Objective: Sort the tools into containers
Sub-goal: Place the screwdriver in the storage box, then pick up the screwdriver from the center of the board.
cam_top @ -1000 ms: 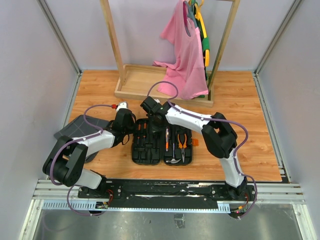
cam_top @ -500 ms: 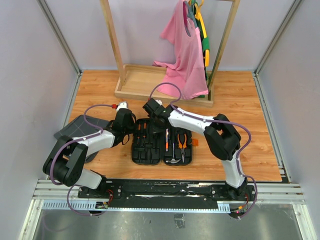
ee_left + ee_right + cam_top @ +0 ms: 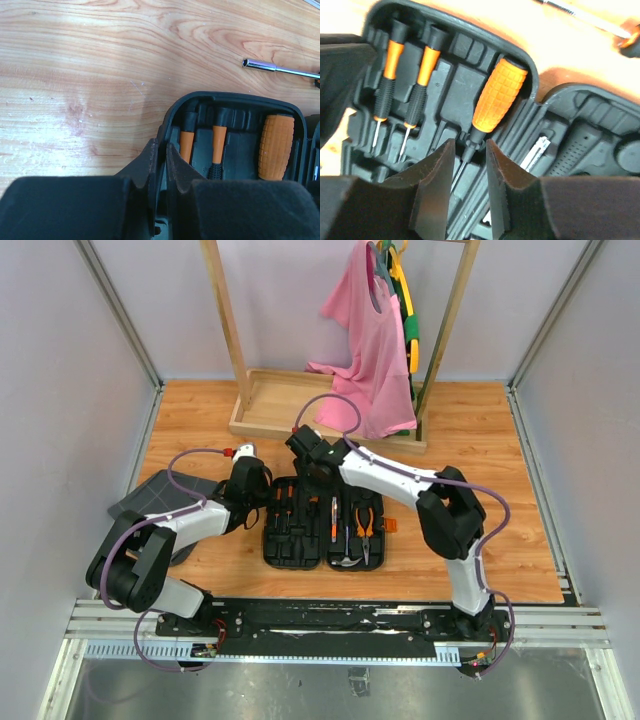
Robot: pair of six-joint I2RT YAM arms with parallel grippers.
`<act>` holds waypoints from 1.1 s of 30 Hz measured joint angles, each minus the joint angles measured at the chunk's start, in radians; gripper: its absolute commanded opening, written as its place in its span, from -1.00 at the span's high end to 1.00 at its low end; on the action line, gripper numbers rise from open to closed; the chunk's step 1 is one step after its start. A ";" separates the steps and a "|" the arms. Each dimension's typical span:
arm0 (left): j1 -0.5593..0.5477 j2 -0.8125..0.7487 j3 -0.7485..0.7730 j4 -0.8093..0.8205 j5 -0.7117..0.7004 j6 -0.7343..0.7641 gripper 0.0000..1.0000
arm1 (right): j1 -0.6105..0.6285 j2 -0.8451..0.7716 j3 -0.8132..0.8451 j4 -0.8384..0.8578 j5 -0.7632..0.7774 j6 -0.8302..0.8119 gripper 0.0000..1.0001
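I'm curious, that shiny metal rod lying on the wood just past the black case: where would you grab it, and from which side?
Grip the steel shaft near its middle, coming straight down and pinching across it. It lies flat on the table, apart from the case, with bare wood on both sides to land on.

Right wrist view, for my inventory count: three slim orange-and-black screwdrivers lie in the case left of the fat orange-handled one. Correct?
Not three: two slim screwdrivers lie in the case left of the fat orange-handled one, as the right wrist view shows.
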State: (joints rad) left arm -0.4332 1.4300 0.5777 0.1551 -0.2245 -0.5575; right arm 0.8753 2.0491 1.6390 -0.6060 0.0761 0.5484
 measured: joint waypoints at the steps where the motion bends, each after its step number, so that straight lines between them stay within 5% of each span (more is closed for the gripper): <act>1: 0.000 0.000 0.000 0.000 0.000 0.000 0.99 | -0.003 -0.015 0.002 0.005 -0.002 -0.010 0.29; 13: 0.000 0.000 0.000 0.000 0.000 0.000 0.99 | -0.047 -0.489 -0.310 0.254 0.029 -0.132 0.16; 26: 0.000 -0.035 -0.015 -0.031 0.005 0.000 0.99 | -0.158 -0.620 -0.587 0.338 -0.023 -0.145 0.02; 33: 0.000 -0.068 -0.041 -0.040 0.039 0.000 0.99 | -0.206 -0.610 -0.597 0.417 -0.028 -0.281 -0.14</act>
State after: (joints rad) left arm -0.4332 1.3624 0.5365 0.1146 -0.1860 -0.5571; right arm 0.6689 1.4387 1.0420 -0.1886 0.0479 0.2672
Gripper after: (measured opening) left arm 0.106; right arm 0.541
